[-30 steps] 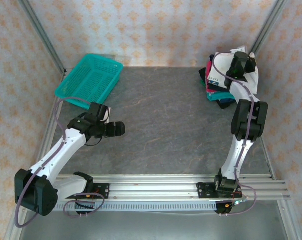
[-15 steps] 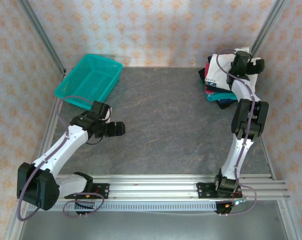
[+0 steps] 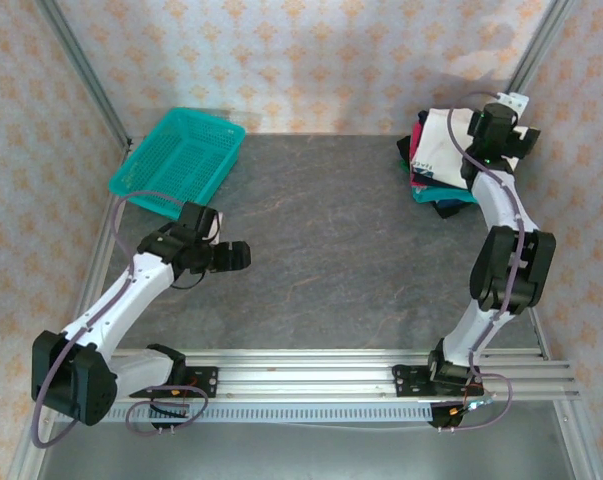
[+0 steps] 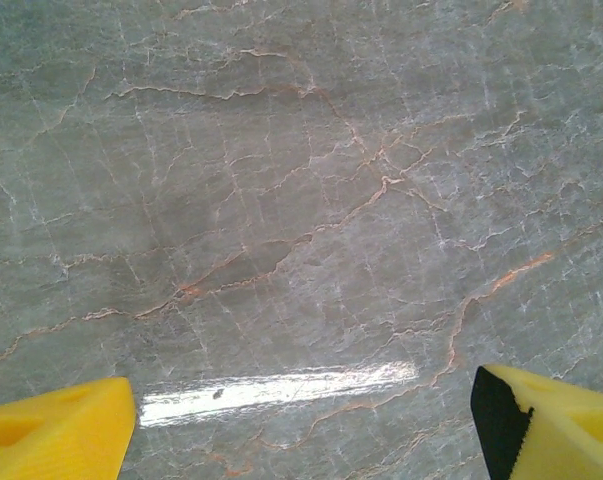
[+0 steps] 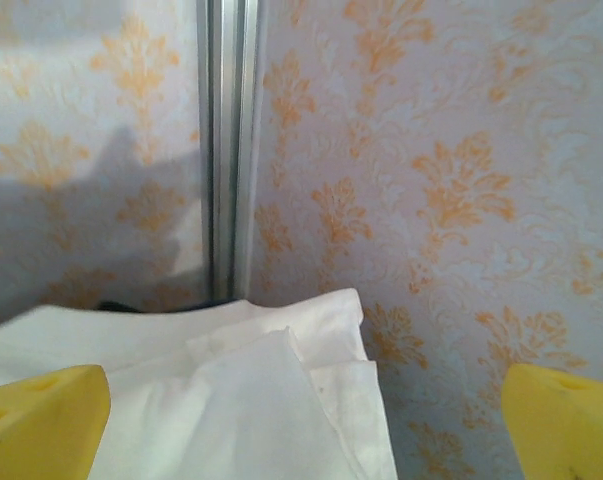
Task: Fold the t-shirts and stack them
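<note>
1. The basket (image 3: pixel 181 160) is set at the far left, probably kept aside so the middle stays free for folding.
2. The left gripper (image 4: pixel 301 430) is held low over bare table (image 4: pixel 281 200) at the near left, jaws spread wide and nothing grasped. It is judged to be parked out of the way.
3. The tees (image 3: pixel 431 178) are piled in the far right corner. A folded white tee (image 5: pixel 231 400) lies on top.
4. The right gripper (image 5: pixel 303 425) is held just above the white tee, facing the wall (image 5: pixel 461 150), released and empty. The placing is judged done.
</note>
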